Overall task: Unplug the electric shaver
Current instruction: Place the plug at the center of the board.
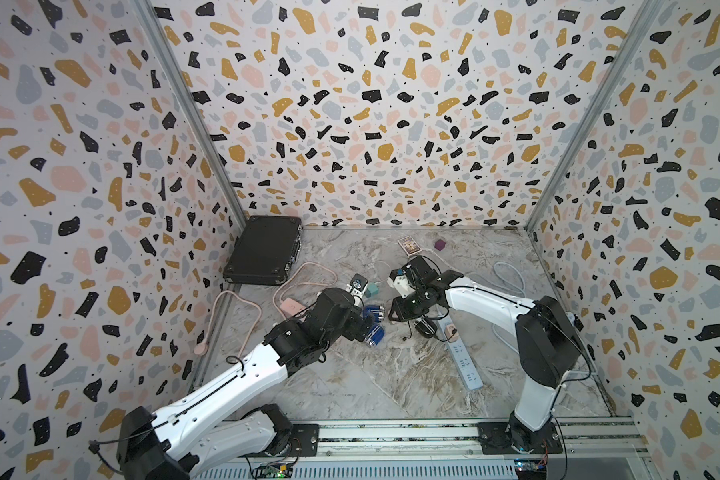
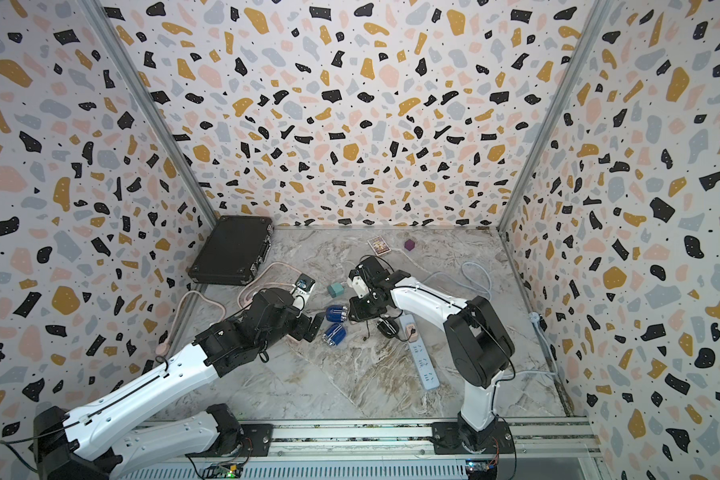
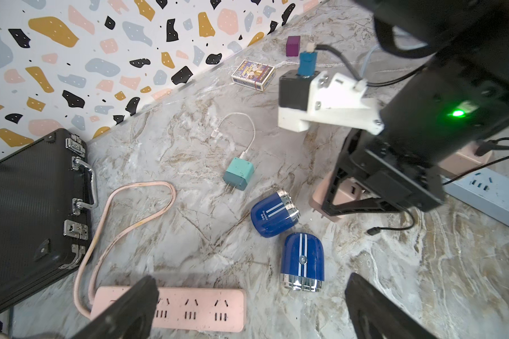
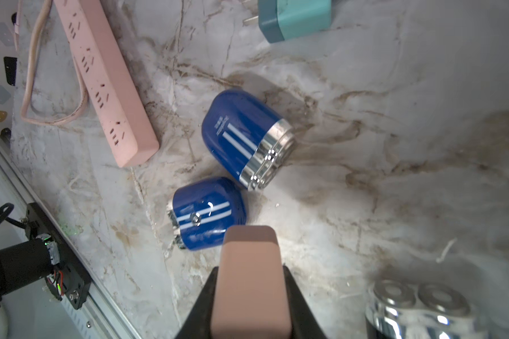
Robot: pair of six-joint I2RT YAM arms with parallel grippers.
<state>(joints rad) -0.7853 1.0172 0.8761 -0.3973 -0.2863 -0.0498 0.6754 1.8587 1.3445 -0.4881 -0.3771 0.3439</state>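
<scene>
Right pincer (image 4: 250,293) pinches the pink rectangular plastic plug (image 4: 249,255), prongs (image 3: 321,215) free, left pincer (image 3: 252,281) spread; I judge gentle set-down next.

The left arm (image 1: 258,365) and right arm (image 1: 483,299) wear glossy white shells between bulky black joint housings. A thin black cable (image 1: 200,395) runs along each white link. Black base plates (image 1: 514,434) are bolted to a silver rail (image 1: 391,434). The right wrist carries a white bracket (image 3: 332,99) with silver screws, a black camera (image 3: 291,91) and a green light (image 3: 456,113). The left claw (image 3: 252,278) has matte black fingers (image 3: 130,311).
</scene>
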